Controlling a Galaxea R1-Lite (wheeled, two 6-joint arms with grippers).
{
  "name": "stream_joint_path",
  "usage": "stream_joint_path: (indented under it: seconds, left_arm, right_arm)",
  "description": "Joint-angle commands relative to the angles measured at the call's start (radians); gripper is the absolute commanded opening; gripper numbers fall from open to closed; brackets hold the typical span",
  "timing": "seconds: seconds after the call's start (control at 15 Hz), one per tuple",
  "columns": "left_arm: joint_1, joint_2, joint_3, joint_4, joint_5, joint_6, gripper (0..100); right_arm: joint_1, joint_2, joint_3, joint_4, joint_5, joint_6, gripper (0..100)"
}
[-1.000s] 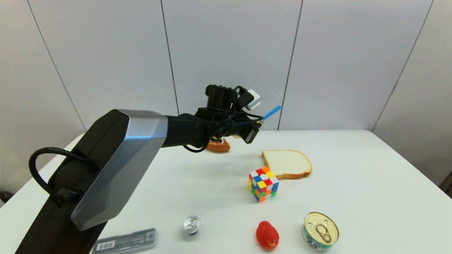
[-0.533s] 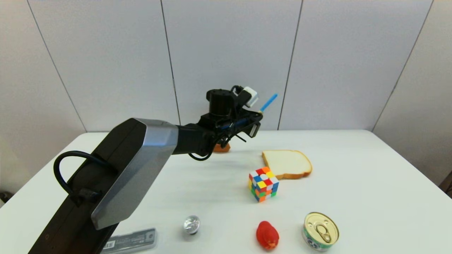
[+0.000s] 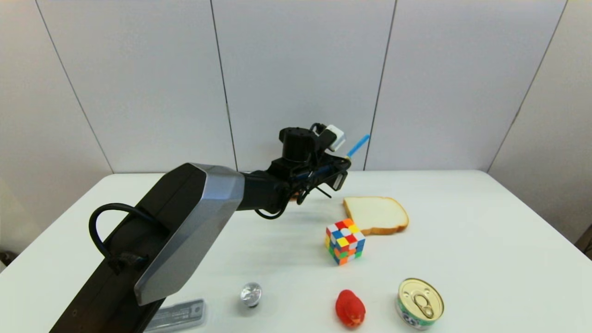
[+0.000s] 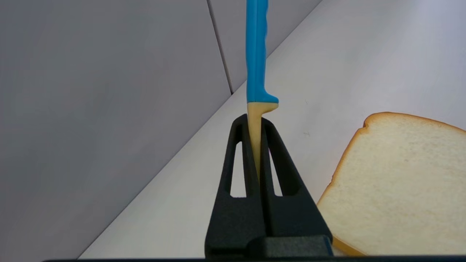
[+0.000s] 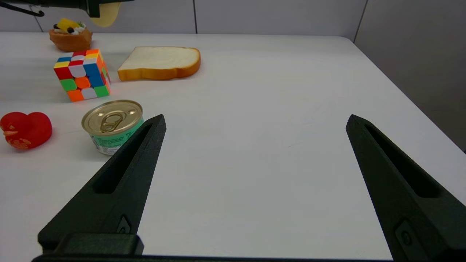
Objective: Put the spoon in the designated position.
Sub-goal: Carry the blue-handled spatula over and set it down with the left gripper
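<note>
Spoon (image 4: 256, 72) handle tip cut off by frame edge; bowl hidden behind left gripper (image 4: 255, 125) fingers.

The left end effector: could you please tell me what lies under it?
Under the left end effector, which clamps the spoon, are bare table and the bread slice's edge; the tartlet sits nearby.

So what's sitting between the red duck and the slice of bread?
The colourful puzzle cube sits between the red rubber duck and the white bread slice, seen in the head view.

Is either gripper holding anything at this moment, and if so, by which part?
The left gripper holds the spoon by its pale yellow neck, blue handle sticking out beyond the jaws. The right gripper is open and empty.
</note>
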State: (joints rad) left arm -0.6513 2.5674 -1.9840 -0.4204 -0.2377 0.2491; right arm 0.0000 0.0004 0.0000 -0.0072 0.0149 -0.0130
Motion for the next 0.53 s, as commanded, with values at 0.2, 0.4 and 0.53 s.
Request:
stream_joint_path:
  seconds: [0.2,0.4,0.53]
  left_arm:
    - [-0.005,0.017,-0.002,-0.001,-0.002,0.001,0]
    - [-0.007,0.036,-0.002,-0.004,-0.002,0.001,0]
    - [-0.008,0.04,-0.002,-0.006,-0.002,-0.001,0]
  right_arm:
    - [0.0,0.001,0.0,0.0,0.0,-0.001,100]
    - [0.0,0.001,0.0,0.0,0.0,-0.001,100]
    - [0.0,0.001,0.0,0.0,0.0,-0.001,100]
